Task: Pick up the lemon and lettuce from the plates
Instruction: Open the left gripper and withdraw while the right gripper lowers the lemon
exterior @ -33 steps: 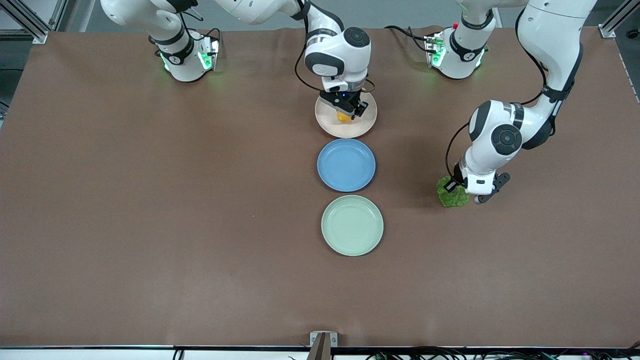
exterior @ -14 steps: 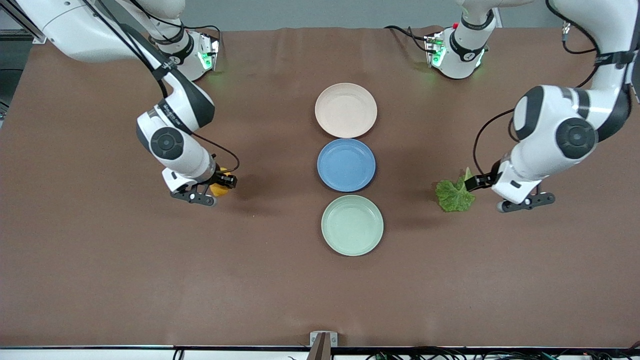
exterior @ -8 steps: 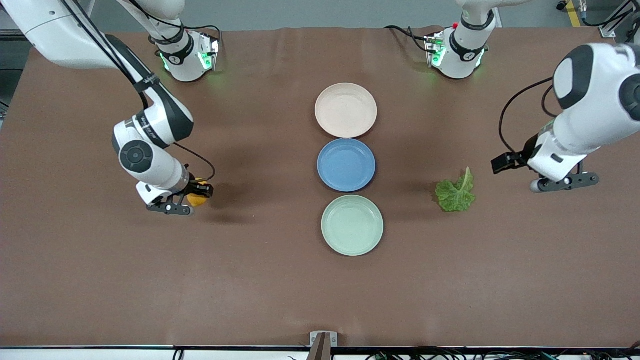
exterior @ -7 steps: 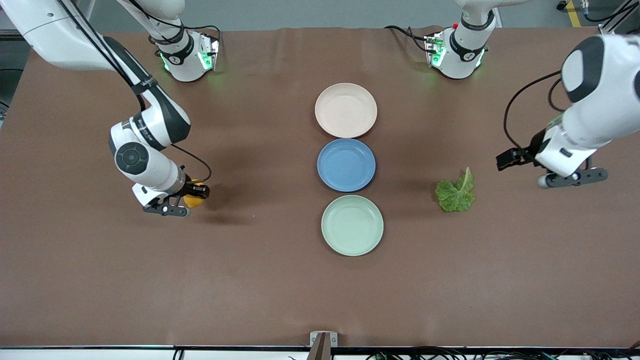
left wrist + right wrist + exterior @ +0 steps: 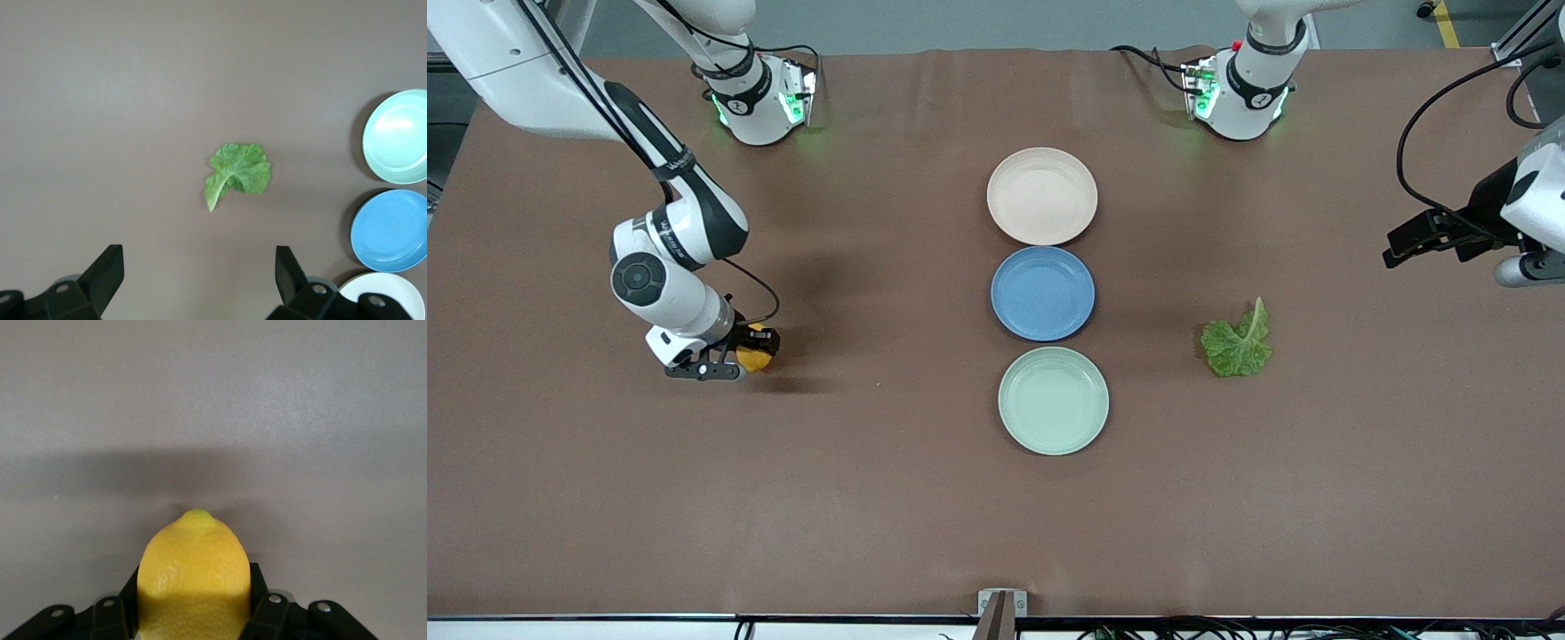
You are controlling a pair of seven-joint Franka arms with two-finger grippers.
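The right arm reaches from its base at the table's robot-side edge out toward the right arm's end of the table, elbow high and wrist bent down, so that the right gripper [image 5: 738, 354] sits low over the brown table [image 5: 871, 498]. Its fingers are closed on the lemon [image 5: 754, 350], which the right wrist view shows clamped from both sides, pointed tip outward; whether the lemon touches the table cannot be told. The left arm is raised toward the left arm's end of the table and mostly cut off by the front view's edge; the left gripper [image 5: 1449, 236] hangs high over bare table with its fingers [image 5: 100, 277] spread wide and nothing between them. The lettuce [image 5: 1236, 342] lies flat on the table, well apart from that gripper, between the row of plates and the left arm's end. The beige plate [image 5: 1042, 196], blue plate [image 5: 1042, 293] and mint green plate [image 5: 1053, 400] stand in a line down the table's middle, all bare.
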